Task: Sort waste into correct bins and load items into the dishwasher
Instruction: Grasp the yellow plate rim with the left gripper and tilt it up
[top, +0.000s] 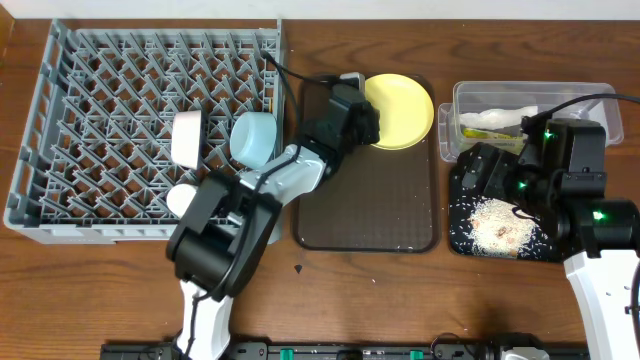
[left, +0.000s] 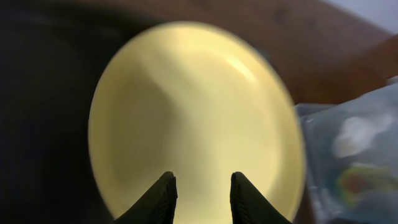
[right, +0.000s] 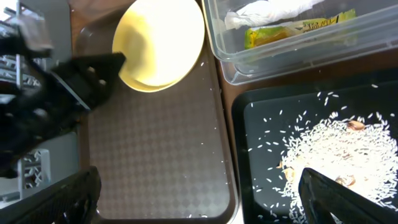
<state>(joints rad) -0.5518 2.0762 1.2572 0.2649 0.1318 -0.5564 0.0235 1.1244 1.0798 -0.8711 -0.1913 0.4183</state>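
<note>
From overhead, the grey dish rack (top: 100, 100) at the left already carried the white bowl (top: 188, 138), the light blue bowl (top: 255, 137) and the small white cup (top: 180, 198) along its near-right side. The yellow plate (top: 405, 108) lay on the far right corner of the brown serving tray (top: 365, 215), with the left gripper (top: 362, 120) at its left rim. At the far right the clear tub (top: 470, 98) held the paper strip (top: 515, 110) and the wrapper packet (top: 483, 121). Just nearer, the rice crumbs (top: 497, 225) sat in the black tray (top: 462, 238), so the waste looked sorted. No chopsticks could be made out. The left wrist view showed the fingers a little apart over the plate's near part, too blurred to tell whether they pinched it. The right wrist view showed the right gripper (right: 199, 177) spread wide and empty above the seam between the two trays. By my judgement, of the items in sight only the plate was left to load into the rack.
</note>
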